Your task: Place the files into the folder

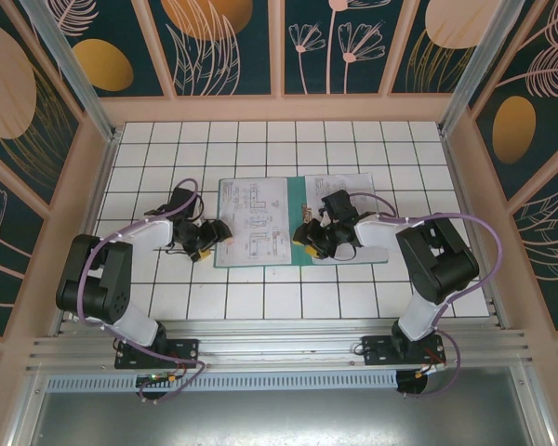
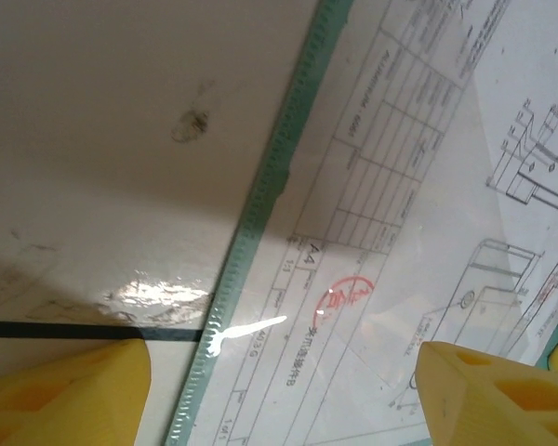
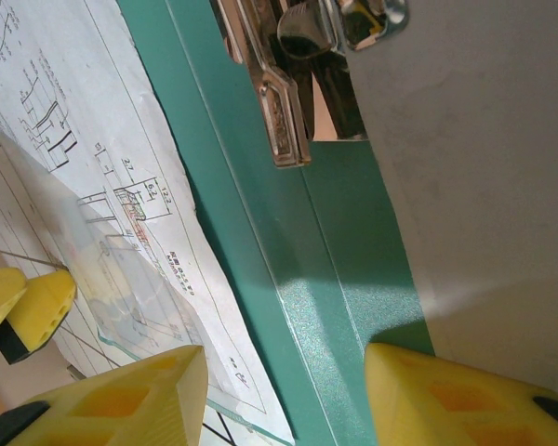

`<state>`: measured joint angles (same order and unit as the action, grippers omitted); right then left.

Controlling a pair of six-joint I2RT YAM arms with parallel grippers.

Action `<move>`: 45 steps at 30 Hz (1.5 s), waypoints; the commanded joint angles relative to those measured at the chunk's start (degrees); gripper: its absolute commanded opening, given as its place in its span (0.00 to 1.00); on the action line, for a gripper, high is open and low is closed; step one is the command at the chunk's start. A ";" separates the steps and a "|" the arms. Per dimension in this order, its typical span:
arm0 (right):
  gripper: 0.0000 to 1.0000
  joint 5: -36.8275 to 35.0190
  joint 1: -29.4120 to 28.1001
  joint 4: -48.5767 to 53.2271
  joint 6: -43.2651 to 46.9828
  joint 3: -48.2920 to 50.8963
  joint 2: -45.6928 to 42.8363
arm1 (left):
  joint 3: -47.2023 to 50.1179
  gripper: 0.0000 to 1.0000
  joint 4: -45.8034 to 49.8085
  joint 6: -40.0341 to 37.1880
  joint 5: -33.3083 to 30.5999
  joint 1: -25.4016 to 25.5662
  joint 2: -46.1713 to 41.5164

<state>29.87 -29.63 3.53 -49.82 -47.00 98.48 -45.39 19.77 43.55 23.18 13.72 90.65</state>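
You get the metal clip of the folder sharp at the right wrist, a speck overhead; left gripper and right gripper are partly open, empty.

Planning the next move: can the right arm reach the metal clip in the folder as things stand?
Probably yes: its open fingers hover over the folder, the metal clip just ahead with nothing between them.

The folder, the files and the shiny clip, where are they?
the folder (image 3: pixel 344 251), right wrist view, on its bare green inside.
the files (image 2: pixel 391 214), left wrist view, on the top sheet's printed table.
the shiny clip (image 3: pixel 277 102), right wrist view, on its metal lever.
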 commanded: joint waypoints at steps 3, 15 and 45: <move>0.50 -3.94 -0.34 4.98 -0.10 0.92 3.18 | 0.68 0.72 7.01 1.25 2.38 2.37 -1.78; 0.50 -3.68 -0.43 5.26 -0.10 0.77 3.47 | 0.12 0.72 11.62 2.69 -2.86 3.56 -3.63; 0.50 -1.92 -0.17 5.15 1.08 -0.06 5.23 | 1.82 0.44 -2.63 9.82 -2.46 8.06 -13.14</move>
<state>30.09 -29.61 3.68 -49.80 -48.36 99.72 -44.14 22.04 52.66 19.18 21.21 79.35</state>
